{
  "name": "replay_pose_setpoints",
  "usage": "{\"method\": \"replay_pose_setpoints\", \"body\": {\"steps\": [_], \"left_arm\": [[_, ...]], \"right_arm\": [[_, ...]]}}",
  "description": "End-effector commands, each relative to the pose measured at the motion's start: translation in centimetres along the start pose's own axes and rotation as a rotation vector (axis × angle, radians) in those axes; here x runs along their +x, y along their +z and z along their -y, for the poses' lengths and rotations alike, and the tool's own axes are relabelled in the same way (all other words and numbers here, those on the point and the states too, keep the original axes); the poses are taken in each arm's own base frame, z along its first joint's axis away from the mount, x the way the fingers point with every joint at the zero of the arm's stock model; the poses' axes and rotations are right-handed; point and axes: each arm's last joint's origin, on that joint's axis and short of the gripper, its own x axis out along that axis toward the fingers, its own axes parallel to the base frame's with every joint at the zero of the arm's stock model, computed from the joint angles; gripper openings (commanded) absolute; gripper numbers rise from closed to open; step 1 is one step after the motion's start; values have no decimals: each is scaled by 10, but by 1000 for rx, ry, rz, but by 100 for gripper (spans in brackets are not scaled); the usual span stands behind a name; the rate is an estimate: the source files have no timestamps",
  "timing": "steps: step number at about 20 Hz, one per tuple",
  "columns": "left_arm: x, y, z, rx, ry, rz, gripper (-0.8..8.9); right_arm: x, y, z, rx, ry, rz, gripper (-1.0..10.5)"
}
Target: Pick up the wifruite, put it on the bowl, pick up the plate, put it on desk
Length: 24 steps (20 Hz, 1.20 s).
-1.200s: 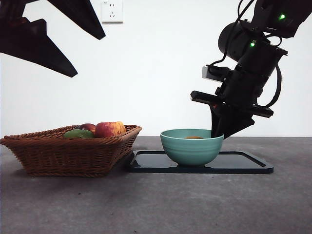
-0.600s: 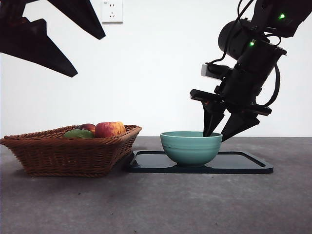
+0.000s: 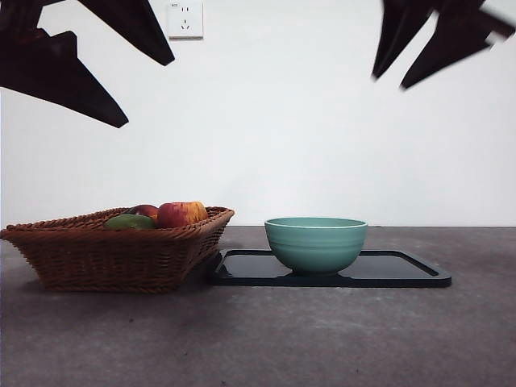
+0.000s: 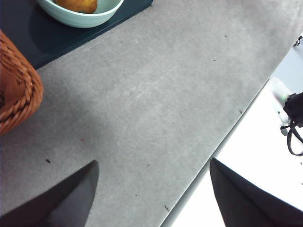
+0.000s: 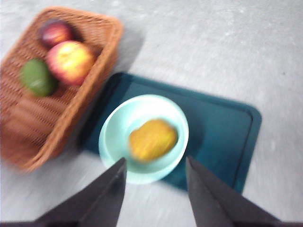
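Observation:
The brown-orange wifruite [image 5: 152,140] lies inside the mint-teal bowl [image 5: 113,142]; its edge also shows in the left wrist view [image 4: 78,4]. In the front view the wall of the bowl [image 3: 316,242] hides it. The bowl stands on the dark plate [image 3: 403,270], a flat rectangular tray on the grey desk [image 3: 322,339]. My right gripper [image 3: 390,81] is open and empty, high above the bowl; in its own view it [image 5: 156,161] hangs over the bowl's near rim. My left gripper [image 3: 149,94] is open and empty, high at the upper left, over bare desk [image 4: 153,161].
A wicker basket [image 3: 113,250] stands left of the plate, touching or nearly touching its corner. It holds a red-yellow apple [image 3: 181,214], a green fruit [image 3: 129,221] and a dark red fruit [image 3: 147,210]. The desk edge [image 4: 222,142] shows in the left wrist view.
My right gripper opened beside the bowl, then rose from the bowl's rim to the top right, empty. The wifruite stayed in the bowl. The left arm has not moved.

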Motion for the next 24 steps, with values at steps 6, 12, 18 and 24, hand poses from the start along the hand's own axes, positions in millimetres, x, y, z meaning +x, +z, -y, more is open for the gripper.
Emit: {"method": "replay_pose_setpoints", "body": {"steps": [6, 12, 18, 24], "left_arm": [[0, 2, 2, 22, -10, 5, 375], [0, 2, 2, 21, -10, 5, 375], [0, 2, 2, 17, -10, 4, 375], [0, 2, 2, 18, -10, 5, 375]], "right_arm": [[-83, -26, -23, -83, 68, 32, 199], [-107, -63, -21, -102, 94, 52, 199], [-88, -115, -6, -82, 82, -24, 199], [-83, -124, -4, -75, 106, -39, 199]]}}
